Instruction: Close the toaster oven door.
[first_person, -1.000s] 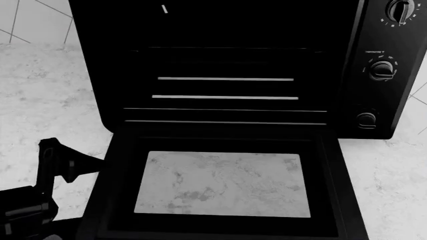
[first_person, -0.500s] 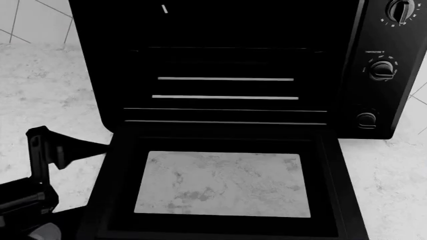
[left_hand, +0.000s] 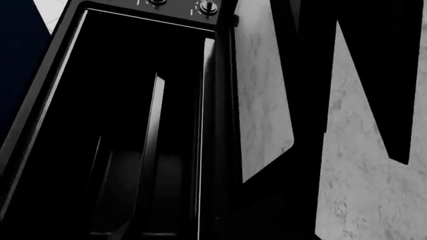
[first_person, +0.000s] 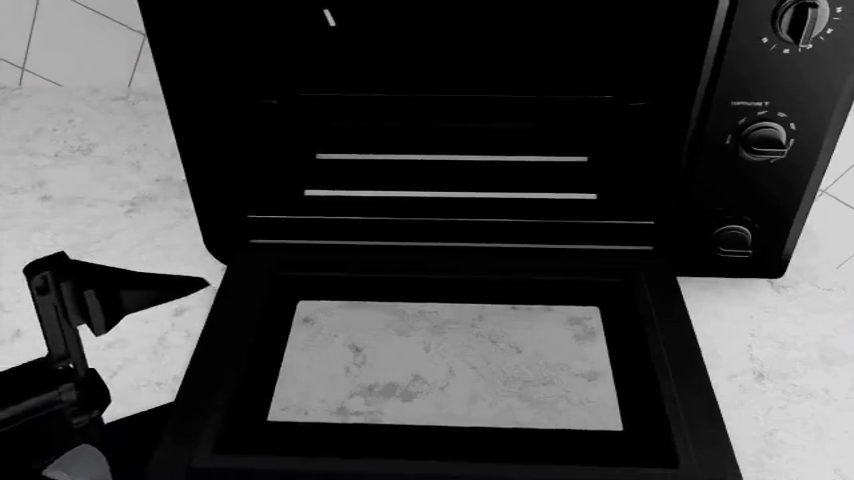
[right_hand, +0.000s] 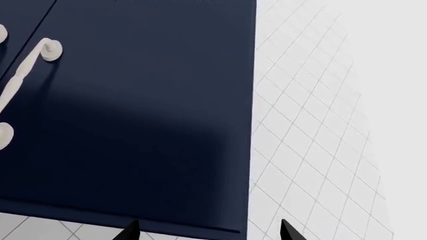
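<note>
Toaster oven (first_person: 441, 130): sitting on the marble counter (first_person: 80, 190), cavity showing wire racks, knobs on its right panel
Toaster oven door (first_person: 447, 365): lying folded down flat toward the robot, counter showing through its glass
Left gripper (first_person: 100, 295): starting to lift the door from under its left edge, fingers spread apart
Right gripper (right_hand: 208, 231): pointing at a dark blue cabinet front (right_hand: 133, 110), fingertips spread and holding nothing

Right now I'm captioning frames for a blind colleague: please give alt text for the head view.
A glossy black toaster oven stands on a pale marble counter with its glass-windowed door folded down flat toward the camera, wire racks showing inside. Three round knobs run down its right panel. The left gripper has one finger under the door's left edge, pushing it up.
</note>
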